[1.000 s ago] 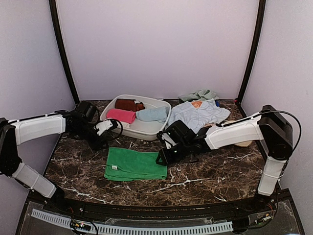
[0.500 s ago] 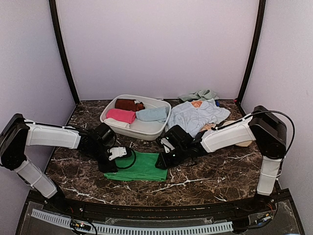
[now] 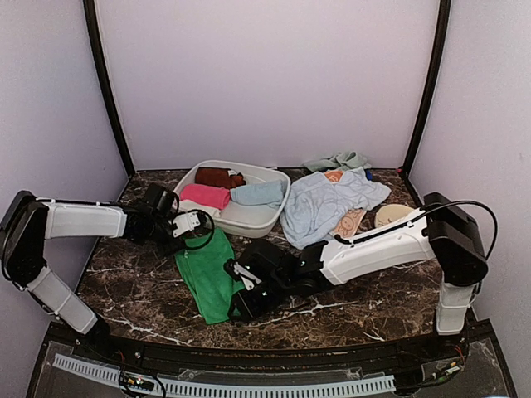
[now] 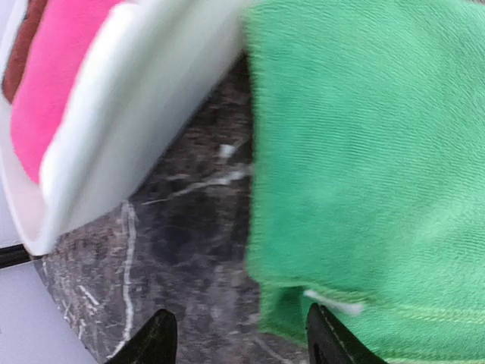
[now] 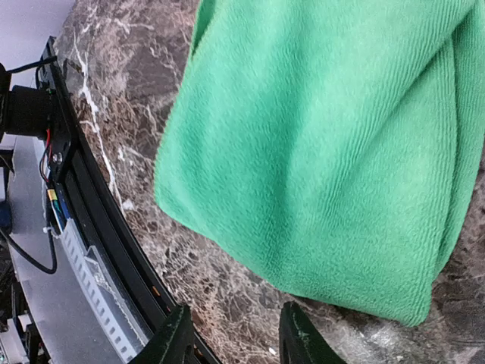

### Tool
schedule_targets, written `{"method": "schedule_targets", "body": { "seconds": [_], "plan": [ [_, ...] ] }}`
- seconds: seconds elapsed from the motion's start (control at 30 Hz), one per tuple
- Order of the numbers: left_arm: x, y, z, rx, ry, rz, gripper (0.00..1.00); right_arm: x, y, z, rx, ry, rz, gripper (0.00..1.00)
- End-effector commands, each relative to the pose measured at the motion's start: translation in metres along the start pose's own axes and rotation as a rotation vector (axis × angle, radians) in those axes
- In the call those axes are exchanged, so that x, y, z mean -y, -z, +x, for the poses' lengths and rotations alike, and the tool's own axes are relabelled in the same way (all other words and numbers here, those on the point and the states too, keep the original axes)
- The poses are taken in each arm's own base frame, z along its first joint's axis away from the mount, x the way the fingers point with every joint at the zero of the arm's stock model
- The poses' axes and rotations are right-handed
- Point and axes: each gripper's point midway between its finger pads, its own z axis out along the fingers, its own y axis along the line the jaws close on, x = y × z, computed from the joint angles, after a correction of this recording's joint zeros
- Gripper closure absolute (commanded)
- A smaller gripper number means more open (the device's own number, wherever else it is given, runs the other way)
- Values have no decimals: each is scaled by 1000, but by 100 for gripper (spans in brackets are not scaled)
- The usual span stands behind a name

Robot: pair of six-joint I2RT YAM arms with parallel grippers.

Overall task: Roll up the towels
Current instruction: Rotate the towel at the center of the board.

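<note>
A bright green towel [image 3: 209, 278] lies on the marble as a long strip running from near the basin toward the front edge. In the left wrist view the green towel [image 4: 364, 152] fills the right side, a white tag at its corner. My left gripper [image 3: 191, 239] [image 4: 241, 345] is open at the strip's far end, bare marble between its fingers. My right gripper [image 3: 238, 307] [image 5: 236, 341] is open just off the near end of the green towel [image 5: 326, 152], holding nothing. Pink [image 3: 205, 196], brown [image 3: 217, 176] and pale blue [image 3: 257, 193] towels lie in the basin.
The white oval basin [image 3: 241, 220] [image 4: 129, 114] stands at the back middle. A pale blue cloth [image 3: 323, 203], a peach printed one [image 3: 348, 222] and a tan disc [image 3: 390, 215] lie at the back right. The black front rail [image 5: 83, 227] is close to my right gripper.
The green towel has turned from a wide flat rectangle into a narrow strip. My right gripper moved left and forward, my left gripper back toward the basin; both jaws have widened.
</note>
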Motion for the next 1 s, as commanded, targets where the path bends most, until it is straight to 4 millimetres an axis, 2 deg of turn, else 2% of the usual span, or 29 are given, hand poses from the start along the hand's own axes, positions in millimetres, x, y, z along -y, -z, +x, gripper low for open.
{"method": "schedule_targets", "body": {
  "seconds": [0.0,0.07,0.17,0.27,0.33,0.53,0.67,0.77,0.87,0.93,0.97],
  "plan": [
    [-41,45,-20,97,-23,-62,38,5,31,-35,80,48,65,60],
    [-26,59,-21,140,-39,12,36,15,37,-44,97,50,68,60],
    [-3,69,-17,171,-25,104,35,30,33,-48,75,62,94,62],
    [16,74,-12,174,11,189,35,47,13,-34,16,59,125,65],
    [24,76,-8,180,12,211,35,51,2,-21,-17,48,121,67],
    [30,71,1,158,49,219,35,24,-21,-2,-67,60,62,69],
    [20,66,7,155,108,209,35,-7,-31,-2,-75,90,0,69],
    [15,72,8,179,109,217,35,-30,-35,-8,-67,133,-43,69],
    [27,86,11,223,43,237,35,-42,-21,-28,-4,200,-38,62],
    [36,99,11,268,-7,253,35,-36,0,-46,77,286,31,55],
    [43,104,12,282,-27,273,35,-32,11,-54,123,348,73,44]
  ]
}}
